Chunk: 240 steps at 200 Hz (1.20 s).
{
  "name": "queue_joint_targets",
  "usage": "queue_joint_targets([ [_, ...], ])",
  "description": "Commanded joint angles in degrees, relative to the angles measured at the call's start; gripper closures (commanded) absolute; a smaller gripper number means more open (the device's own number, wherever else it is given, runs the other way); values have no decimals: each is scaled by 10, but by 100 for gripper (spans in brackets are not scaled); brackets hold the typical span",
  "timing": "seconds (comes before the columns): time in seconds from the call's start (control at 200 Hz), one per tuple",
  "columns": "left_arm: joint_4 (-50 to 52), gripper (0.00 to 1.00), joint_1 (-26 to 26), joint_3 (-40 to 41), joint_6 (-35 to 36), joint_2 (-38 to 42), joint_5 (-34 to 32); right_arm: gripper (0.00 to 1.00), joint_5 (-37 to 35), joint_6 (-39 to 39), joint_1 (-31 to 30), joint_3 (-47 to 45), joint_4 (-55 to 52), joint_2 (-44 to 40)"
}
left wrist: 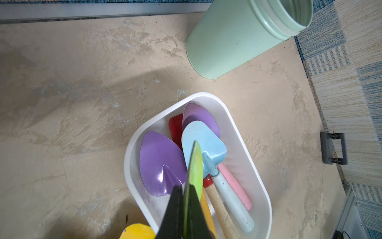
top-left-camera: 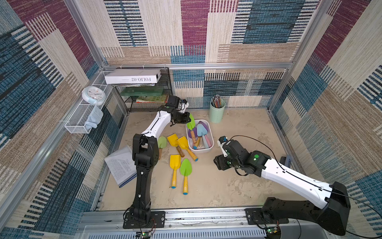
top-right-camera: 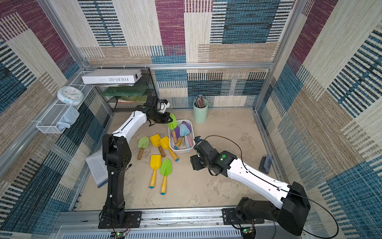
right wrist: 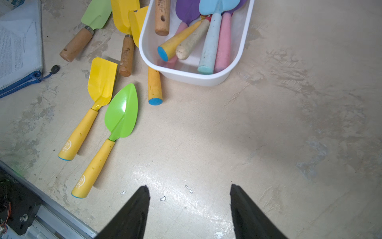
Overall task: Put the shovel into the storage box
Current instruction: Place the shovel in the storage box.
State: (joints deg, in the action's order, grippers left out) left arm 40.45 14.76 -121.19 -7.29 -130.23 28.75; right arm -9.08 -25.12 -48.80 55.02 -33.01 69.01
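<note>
Left gripper (left wrist: pixel 186 192) pinches the green shovel (left wrist: pixel 195 163), its handle down inside the storage box (top-left-camera: pixel 203 151). Next, I think, let go. Right gripper (right wrist: pixel 189 187) hangs open.

Left wrist view: green metal shovel (left wrist: pixel 195 165) seen edge-on, handle out of sight; black left gripper (left wrist: pixel 186 189) cut by frame edge. Red shovel blade (left wrist: pixel 175 126) mostly covered inside white plastic storage box (left wrist: pixel 234 134).

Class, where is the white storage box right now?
In both top views the storage box sits mid-table, in front of the mint-green pencil cup, with two yellow shovels beside it on the robot's left.
</note>
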Motion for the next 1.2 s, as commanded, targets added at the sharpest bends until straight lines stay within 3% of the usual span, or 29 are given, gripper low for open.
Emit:
queue_joint_targets([
  [0.0,3,100,-1,-6,-5,-8,39,34,5,3,1,1,8,4],
  [0.075,3,100,0,-6,-11,-13,72,34,7,4,2,2,10,7],
  [0.436,11,100,2,-2,-21,-43,86,34,13,8,4,-4,16,12],
  [0.937,13,100,18,8,-31,-74,71,34,15,6,5,-16,19,6],
  [1.017,13,96,19,5,-34,-80,69,34,15,6,6,-17,21,3],
  [1.197,13,74,20,-3,-39,-92,63,34,15,5,5,-22,21,-3],
])
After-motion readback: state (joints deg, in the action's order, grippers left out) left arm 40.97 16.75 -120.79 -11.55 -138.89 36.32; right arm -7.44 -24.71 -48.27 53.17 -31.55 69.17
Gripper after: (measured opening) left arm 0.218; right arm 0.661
